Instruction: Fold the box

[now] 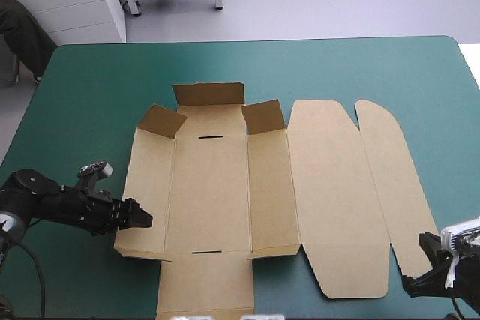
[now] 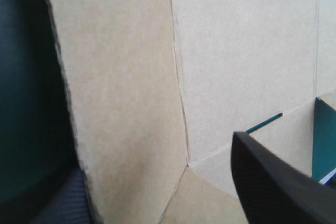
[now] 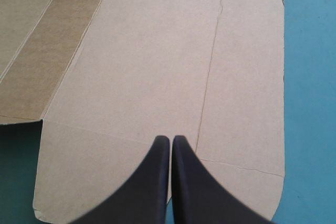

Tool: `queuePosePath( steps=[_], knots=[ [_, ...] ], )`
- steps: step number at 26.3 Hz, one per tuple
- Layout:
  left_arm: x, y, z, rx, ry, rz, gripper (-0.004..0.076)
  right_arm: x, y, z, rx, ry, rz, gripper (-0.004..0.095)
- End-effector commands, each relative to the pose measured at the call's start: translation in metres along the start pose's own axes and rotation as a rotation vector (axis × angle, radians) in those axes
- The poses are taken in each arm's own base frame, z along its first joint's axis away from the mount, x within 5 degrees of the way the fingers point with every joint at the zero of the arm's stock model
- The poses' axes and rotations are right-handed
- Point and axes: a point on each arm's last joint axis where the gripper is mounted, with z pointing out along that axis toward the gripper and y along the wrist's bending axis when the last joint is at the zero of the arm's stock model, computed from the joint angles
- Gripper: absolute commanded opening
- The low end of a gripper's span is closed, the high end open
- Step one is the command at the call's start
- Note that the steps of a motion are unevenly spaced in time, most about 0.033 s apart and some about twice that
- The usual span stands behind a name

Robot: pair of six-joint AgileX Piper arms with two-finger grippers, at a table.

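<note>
— What's on the table?

— Teal-green cover, and the box lying opened out as one brown sheet across the middle. At its far end three flaps stand tilted up; the rest lies flat or nearly so, with the lid panel and a rounded outer flap spread toward the right edge.

— And the arms?

— The left gripper sits at the near-left of the box, by the side panel. From above I cannot tell how its fingers stand. Its wrist view settles it: they are spread, one outside the panel's outer edge, the other over the board, nothing grasped.

— The right?

— The right gripper is at the table's near-right corner. Its own view shows both fingers pressed together in a point over the lid panel, beside the crease to the outer flap.
</note>
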Motion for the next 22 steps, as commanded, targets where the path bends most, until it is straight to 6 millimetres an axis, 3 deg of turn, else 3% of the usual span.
queuePosePath(
  steps=[1,4,10,22],
  knots=[
    [-0.005,-0.014,-0.007,0.084,-0.053,-0.01,0.0473,-0.01,0.0,-0.003,0.006,-0.065,0.003,-0.0001],
    [-0.006,-0.019,-0.008,0.142,-0.057,-0.031,0.0472,-0.01,0.0,-0.003,0.005,-0.065,0.01,-0.0001],
    [-0.006,-0.016,-0.007,0.097,-0.054,-0.087,0.0472,-0.01,0.0,-0.003,0.005,-0.065,0.01,-0.0001],
    [-0.006,-0.022,0.009,0.064,0.016,-0.037,0.0456,-0.01,0.0,-0.003,0.005,-0.065,0.01,-0.0001]
  ],
)
